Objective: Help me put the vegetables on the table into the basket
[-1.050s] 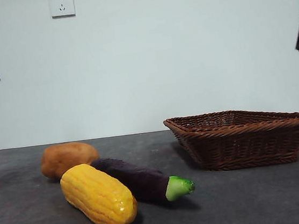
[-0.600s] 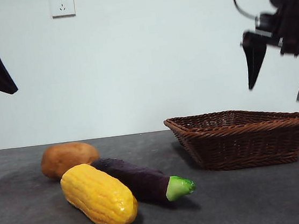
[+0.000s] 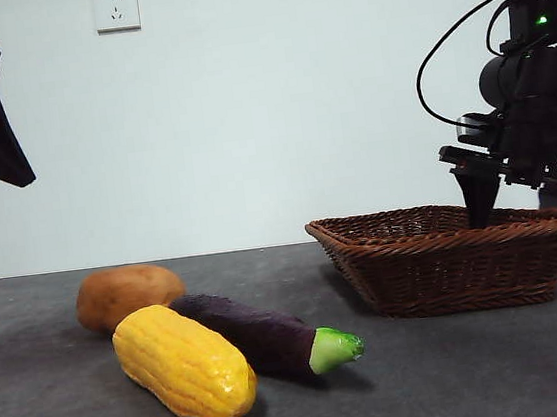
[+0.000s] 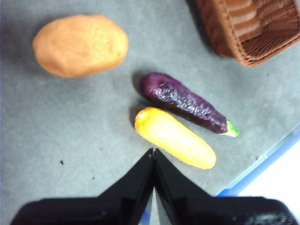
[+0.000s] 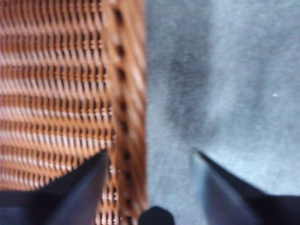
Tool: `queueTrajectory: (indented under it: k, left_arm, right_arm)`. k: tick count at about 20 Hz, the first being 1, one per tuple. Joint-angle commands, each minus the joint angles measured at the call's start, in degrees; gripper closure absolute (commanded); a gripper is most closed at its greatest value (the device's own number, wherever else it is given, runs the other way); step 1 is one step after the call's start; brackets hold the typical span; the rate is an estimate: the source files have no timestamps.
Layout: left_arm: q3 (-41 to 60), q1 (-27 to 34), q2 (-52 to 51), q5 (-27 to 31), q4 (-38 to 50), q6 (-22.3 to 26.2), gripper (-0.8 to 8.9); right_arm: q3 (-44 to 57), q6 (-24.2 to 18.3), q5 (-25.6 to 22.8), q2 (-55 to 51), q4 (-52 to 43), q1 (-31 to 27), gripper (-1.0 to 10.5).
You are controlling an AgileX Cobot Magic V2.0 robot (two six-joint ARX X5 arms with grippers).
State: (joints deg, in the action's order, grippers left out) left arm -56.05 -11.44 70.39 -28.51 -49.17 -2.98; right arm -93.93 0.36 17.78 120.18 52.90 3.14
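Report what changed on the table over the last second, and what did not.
The right end effector came down from the top corner to the basket; its open jaws now straddle the rim, one inside, one outside, holding nothing. The left end effector, shut, dropped slightly and hangs in the air left of the corn. Corn, potato, eggplant and basket stayed where they were.
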Motion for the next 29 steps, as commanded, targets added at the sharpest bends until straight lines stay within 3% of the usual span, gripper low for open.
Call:
queueTrajectory:
  k: [1,10,12,20,22,23,25,27,29]
  left_arm:
    - [0.0,-0.6,0.2,0.2,-0.7,0.4,8.18]
    - [0.0,-5.1,0.2,4.6,-4.4,-0.2,8.17]
    - [0.0,-6.7,0.2,4.8,-5.2,-2.3,8.17]
    - [0.0,-13.8,0.2,16.8,-5.0,-23.9,8.04]
    - [0.0,-16.1,0.2,24.9,-4.9,-33.0,8.05]
    - [0.0,-17.5,0.2,28.5,-5.7,-40.5,8.05]
    - [0.0,-20.0,0.2,30.1,-5.0,-50.1,8.05]
    - [0.0,-22.6,0.2,30.8,-2.4,-56.3,8.09]
    - [0.0,-26.0,0.3,35.7,-0.3,-59.7,8.15]
  right_arm:
    - [-0.2,-1.0,-0.2,0.9,0.1,0.3,9.6]
    - [-10.4,-0.4,0.2,-0.4,11.7,0.3,9.6]
    - [-12.6,-0.4,0.2,-1.7,13.6,0.7,9.6]
    - [-13.7,-0.7,0.2,-10.1,17.4,0.7,9.6]
    - [-13.7,-1.2,0.2,-12.0,18.4,1.1,9.6]
    - [-13.7,-2.0,0.2,-13.0,19.2,1.1,9.6]
    - [-13.7,-2.7,0.2,-14.8,20.5,1.6,9.6]
    - [-13.7,-3.4,0.2,-16.5,21.5,2.2,9.6]
    - [-13.7,-3.6,0.2,-18.3,22.2,3.0,9.6]
